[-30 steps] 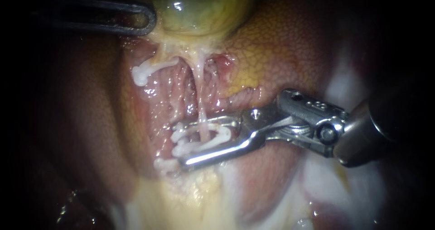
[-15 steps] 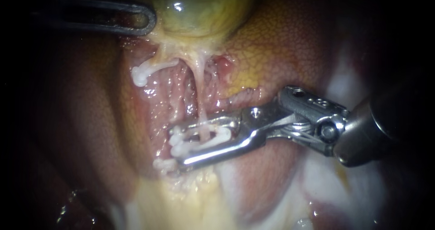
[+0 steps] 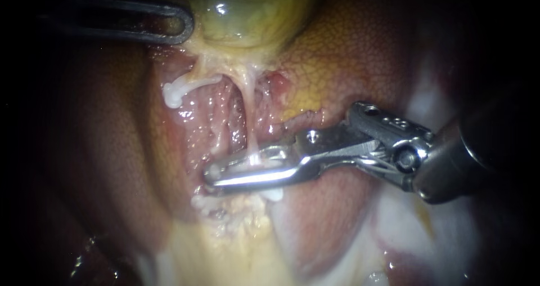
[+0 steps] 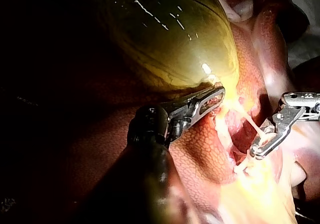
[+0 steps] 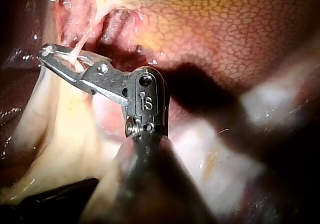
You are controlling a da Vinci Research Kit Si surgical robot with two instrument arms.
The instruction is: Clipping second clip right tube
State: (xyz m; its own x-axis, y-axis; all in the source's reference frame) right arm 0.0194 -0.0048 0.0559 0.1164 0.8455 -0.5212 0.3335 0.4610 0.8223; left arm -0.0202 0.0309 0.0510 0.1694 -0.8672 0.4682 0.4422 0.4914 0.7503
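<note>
The right instrument [image 3: 212,177] comes in from the right, and its two slim silver jaws are pressed nearly together on the right tube [image 3: 247,123]. They clamp it from both sides a little way back from their tips. White clip material shows through the slot of the jaws where the tube crosses. More white clip material [image 3: 273,195] pokes out just beneath them, and it is unclear whether this is the same clip.

The jaws lie almost level across the endoscope view, with their tips pointing left. The tube is a thin pale strand whose long axis runs nearly straight down from the neck of the gallbladder [image 3: 253,10], so it meets the jaws at roughly a right angle. The right wrist view shows the same strand passing between the jaws near their tips.

The left instrument [image 4: 217,93] is dark, with a slotted jaw. Its jaws sit close together and pinch the lower edge of the gallbladder, well apart from the right instrument.

Left of the tube, a short pale stump carries another white clip [image 3: 173,94].

All of this rests on wet tissue. The liver [image 3: 349,55] is mottled orange-brown, with a raw pink bed around the tube. Pale yellow fatty tissue [image 3: 225,246] spreads below the jaws, and blurred white material [image 3: 405,224] lies to the right. The edges of the view fall into darkness.
</note>
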